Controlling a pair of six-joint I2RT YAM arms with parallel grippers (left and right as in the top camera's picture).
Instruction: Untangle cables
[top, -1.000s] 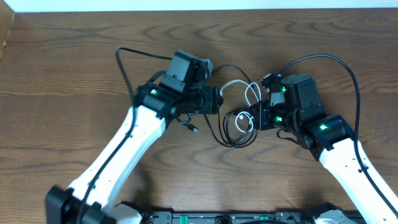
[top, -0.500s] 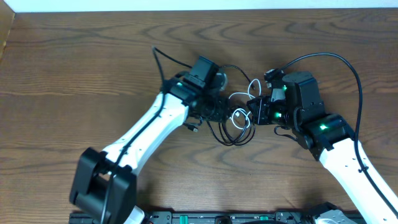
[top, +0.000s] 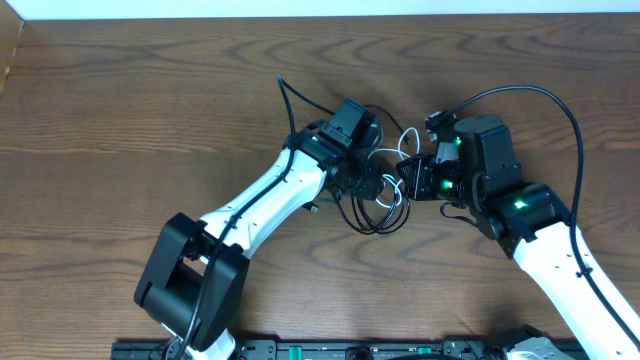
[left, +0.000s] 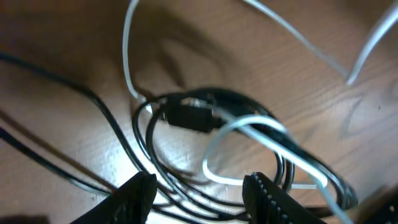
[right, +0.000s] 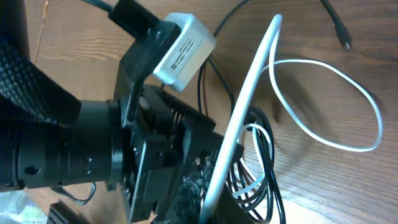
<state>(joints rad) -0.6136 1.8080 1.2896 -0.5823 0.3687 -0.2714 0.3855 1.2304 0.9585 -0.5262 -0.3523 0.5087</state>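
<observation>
The cables (top: 385, 205) lie tangled mid-table, black loops (left: 149, 143) threaded with a white cable (left: 249, 127) around a black plug (left: 189, 118). My left gripper (top: 368, 180) hangs over the tangle's left side. In the left wrist view its jaws (left: 202, 199) stand open, with black strands running beneath and between the fingers (left: 140, 196). From the right, my right gripper (top: 407, 172) is shut on the white cable (right: 249, 106), which rises from its jaws (right: 208, 208) in a slack, bent loop. More white cable loops loose on the wood (right: 348, 106).
A thicker black arm cable (top: 300, 95) arcs behind the left arm, and another (top: 545, 100) curves over the right arm. A small plug end (top: 313, 208) lies left of the tangle. The two wrists sit very close together above the wooden table (top: 120, 120).
My left arm has swung right, from beside the tangle to directly over its black loops, jaws narrowing slightly. The right gripper stayed in place, still shut on the white cable.
</observation>
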